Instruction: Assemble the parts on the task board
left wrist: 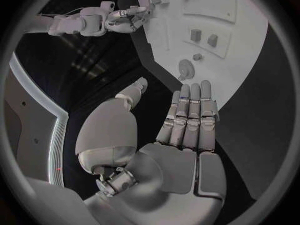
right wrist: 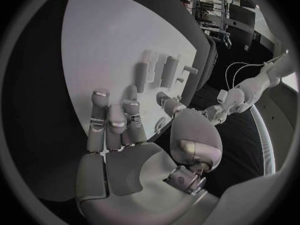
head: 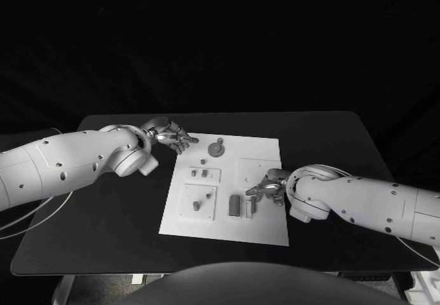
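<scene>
A black worktop (head: 110, 210) filled the middle of the head view, with the white task board (head: 261, 222) lying at its centre. The left robot hand (head: 170, 136) sat at the upper left of the board, just off its top left corner, fingers apart and holding nothing; in the left wrist view the same left robot hand (left wrist: 187, 130) had its fingers stretched out straight side by side, the thumb held off to one side, above the dark worktop beside the board's edge. Near that corner of the board lay a round part with a short stem (head: 215, 150), also seen beyond the fingertips in the left wrist view (left wrist: 185, 68). The right robot hand (head: 268, 188) rested over the right middle of the board, its fingers partly bent above a row of upright bar-shaped parts (head: 236, 205). In the right wrist view the right robot hand (right wrist: 119, 130) had its fingers loosely bent over the white board, gripping nothing, with the bar-shaped parts (right wrist: 156, 71) lying just past the fingertips. Two small blocks (head: 201, 173) stood in a raised oblong panel left of centre, and small pegs (head: 196, 205) stood in the panel below it.
</scene>
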